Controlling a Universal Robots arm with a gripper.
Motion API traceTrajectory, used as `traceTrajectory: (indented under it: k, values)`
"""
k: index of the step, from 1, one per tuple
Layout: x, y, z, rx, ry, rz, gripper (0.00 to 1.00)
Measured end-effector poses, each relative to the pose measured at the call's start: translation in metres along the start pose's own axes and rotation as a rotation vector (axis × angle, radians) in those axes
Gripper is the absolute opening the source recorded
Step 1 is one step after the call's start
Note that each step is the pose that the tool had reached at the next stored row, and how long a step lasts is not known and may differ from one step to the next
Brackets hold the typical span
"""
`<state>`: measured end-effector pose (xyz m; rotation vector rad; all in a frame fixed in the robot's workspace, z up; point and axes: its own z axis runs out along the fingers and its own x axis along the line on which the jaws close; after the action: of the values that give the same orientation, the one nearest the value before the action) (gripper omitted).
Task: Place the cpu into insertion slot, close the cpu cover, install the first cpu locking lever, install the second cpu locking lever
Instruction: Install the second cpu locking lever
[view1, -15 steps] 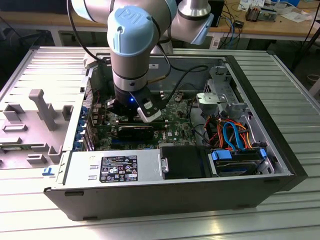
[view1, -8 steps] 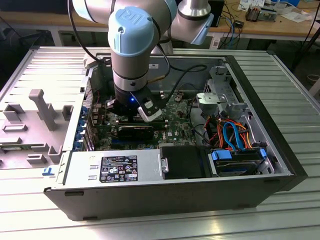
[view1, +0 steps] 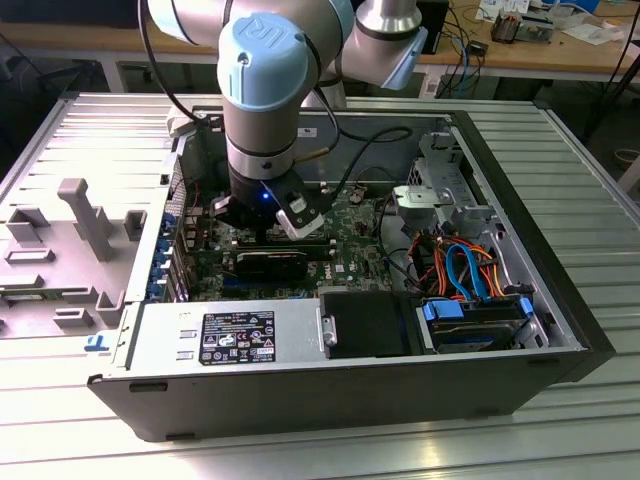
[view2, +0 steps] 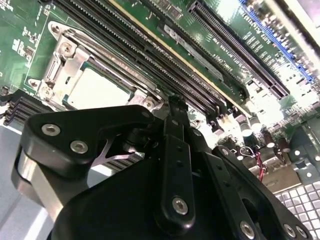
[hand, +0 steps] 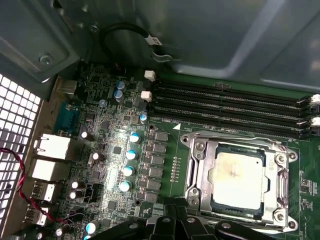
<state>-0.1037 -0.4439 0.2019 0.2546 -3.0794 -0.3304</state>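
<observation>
The cpu (hand: 237, 174) lies flat in its socket on the green motherboard (hand: 165, 150), its dull silver top showing. The cpu cover (hand: 199, 172) lies down around it, with the chip showing through its square window. A thin metal locking lever (hand: 235, 141) runs along one edge of the cover. In the second wrist view the cpu (view2: 95, 92) and the cover (view2: 70, 60) sit just beyond my gripper (view2: 174, 102). The gripper (hand: 175, 216) is shut with nothing in it and hovers beside the socket. In the exterior view my gripper (view1: 268, 228) hangs low over the board inside the case.
Black memory slots (hand: 225, 107) run beside the socket. A power supply (view1: 230, 335) and a drive bay with blue and orange cables (view1: 470, 280) stand at the case's near side. The case walls (view1: 560, 290) enclose the board. A grey fixture (view1: 85, 220) sits at the exterior view's left.
</observation>
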Motion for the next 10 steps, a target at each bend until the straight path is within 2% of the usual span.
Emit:
traceTrajectory:
  k: [10]
  values:
    - [-0.0001, -0.0002, 0.0034, -0.0022, 0.0010, -0.007, 0.11]
